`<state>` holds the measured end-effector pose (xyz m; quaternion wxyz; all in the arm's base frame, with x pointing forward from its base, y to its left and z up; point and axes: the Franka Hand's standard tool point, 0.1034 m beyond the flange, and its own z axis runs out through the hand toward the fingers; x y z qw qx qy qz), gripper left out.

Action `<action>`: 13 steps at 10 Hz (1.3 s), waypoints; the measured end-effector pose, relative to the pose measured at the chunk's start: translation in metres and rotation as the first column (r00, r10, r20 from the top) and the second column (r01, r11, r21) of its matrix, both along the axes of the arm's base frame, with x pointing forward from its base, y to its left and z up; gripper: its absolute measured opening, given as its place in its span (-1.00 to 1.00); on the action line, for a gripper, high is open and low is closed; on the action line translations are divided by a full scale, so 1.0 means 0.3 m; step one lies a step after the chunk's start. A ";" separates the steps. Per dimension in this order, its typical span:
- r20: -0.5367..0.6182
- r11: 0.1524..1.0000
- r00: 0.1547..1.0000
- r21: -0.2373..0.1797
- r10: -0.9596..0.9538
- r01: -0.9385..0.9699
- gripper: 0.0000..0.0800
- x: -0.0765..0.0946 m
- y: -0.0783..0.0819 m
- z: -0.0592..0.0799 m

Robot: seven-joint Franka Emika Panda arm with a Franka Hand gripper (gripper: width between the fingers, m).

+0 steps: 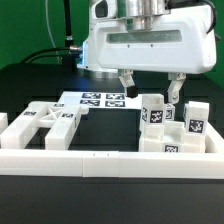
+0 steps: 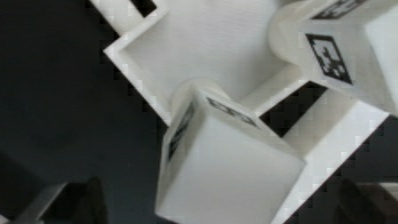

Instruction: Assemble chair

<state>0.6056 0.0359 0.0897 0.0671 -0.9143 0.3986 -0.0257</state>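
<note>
Toward the exterior view's right, an upright chair leg [image 1: 152, 112], white and blocky with a black-and-white tag on its face, stands in a cluster of chair parts, its long axis vertical. A second leg [image 1: 196, 118] stands apart from it, further to that view's right, and a low tagged block [image 1: 170, 143] sits in front between the two. Well apart, at the view's left, a cut-out frame [image 1: 45, 125] lies flat on the black table [image 1: 110, 128]. Directly above the upright chair leg hangs the gripper [image 1: 150, 88], jaws spread and holding nothing, one fingertip to each side of the leg's top and neither touching it as far as this view shows. The wrist view looks down on what seems to be the upright chair leg [image 2: 222, 155], close and blurred, with another tagged part [image 2: 329, 50] beside it; the fingertips show dark in its bottom corners. With the leg straight below the jaws, the coming move looks like a plain descent to close on its upper end, and the neighbouring parts leave little room for a finger. Behind the cluster lies the marker board [image 1: 100, 100]; a plain white border rail [image 1: 100, 160] runs along the front
</note>
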 end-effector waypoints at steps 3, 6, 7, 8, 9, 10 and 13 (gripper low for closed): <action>0.018 0.965 0.965 -0.043 0.261 -0.260 0.62 -0.002 0.012 -0.006; 0.021 0.838 0.840 -0.090 0.542 -0.538 0.62 -0.003 0.022 -0.011; 0.017 0.771 0.774 -0.107 0.633 -0.628 0.62 -0.003 0.021 -0.011; 0.016 0.728 0.732 -0.115 0.682 -0.676 0.62 -0.003 0.021 -0.012; 0.012 0.681 0.685 -0.123 0.728 -0.722 0.62 -0.005 0.018 -0.014; 0.000 0.599 0.605 -0.139 0.797 -0.789 0.62 -0.007 0.013 -0.017; -0.005 0.547 0.554 -0.145 0.833 -0.824 -0.02 -0.008 0.007 -0.025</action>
